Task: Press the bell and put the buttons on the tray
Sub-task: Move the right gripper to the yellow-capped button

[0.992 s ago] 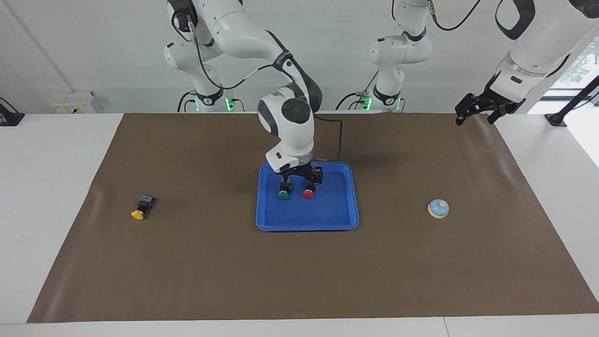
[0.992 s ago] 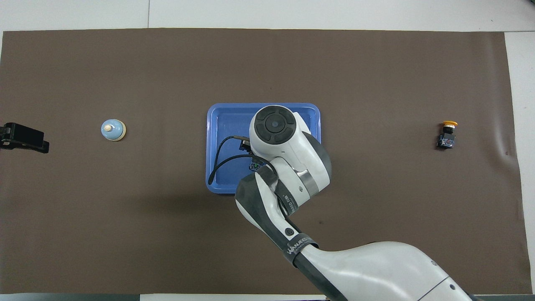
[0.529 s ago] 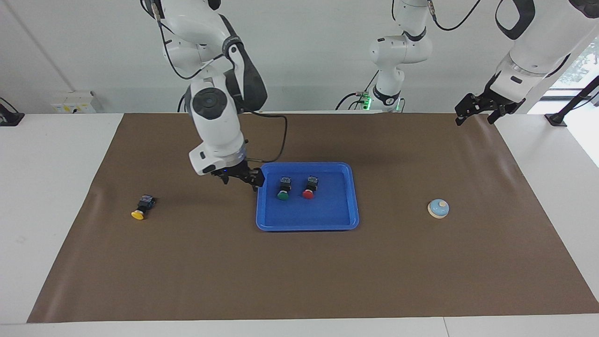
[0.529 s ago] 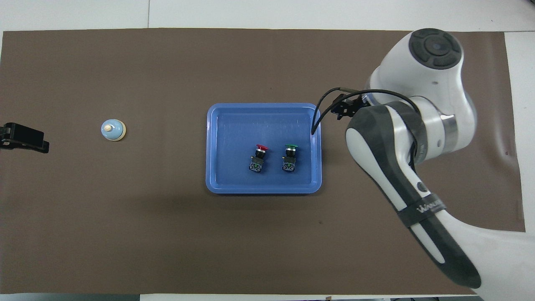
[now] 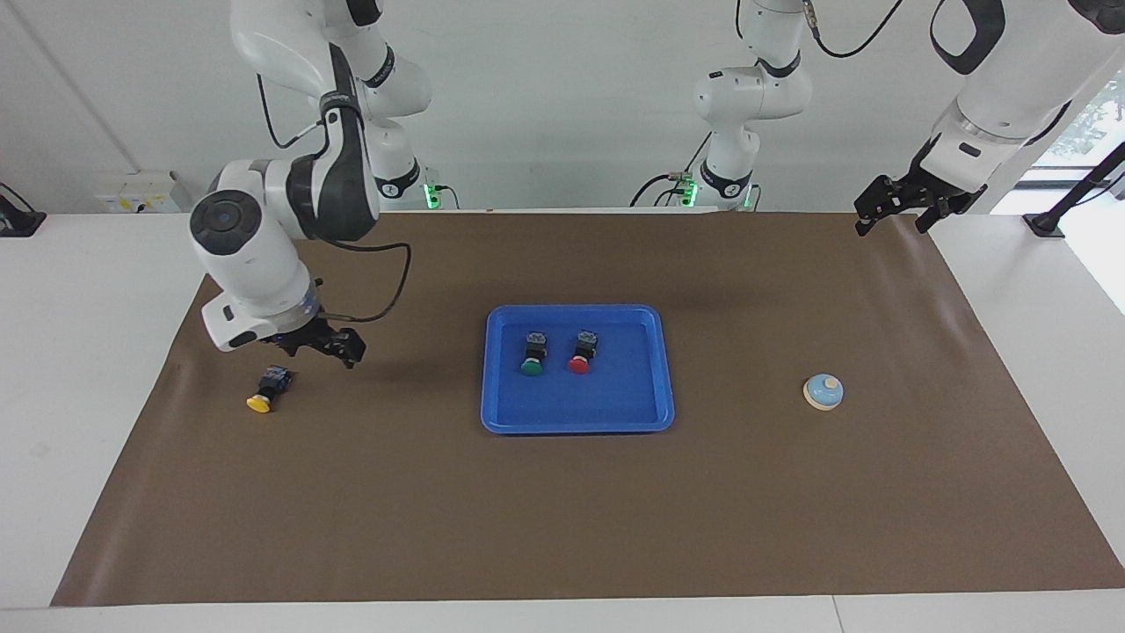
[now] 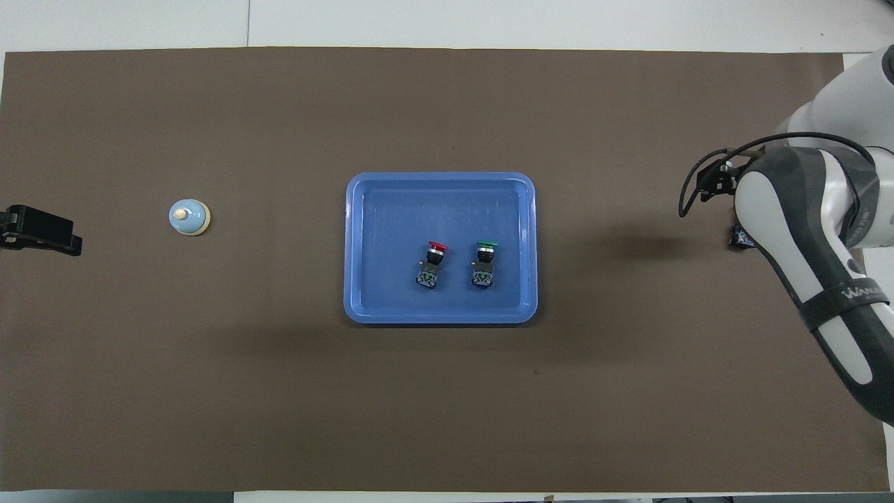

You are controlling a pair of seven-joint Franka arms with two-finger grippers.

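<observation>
The right gripper (image 5: 330, 345), open and empty, hangs just beside the yellow button (image 5: 266, 390), which lies on its side, cap pointing away from the robots.

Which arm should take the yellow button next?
Right. The right gripper hangs close above the yellow button at its own end of the table. The left gripper waits at the other end, past the tray.

Bright, even light; soft shadows, faint sheen on mat (image 5: 879, 492), perhaps daylight.
</observation>
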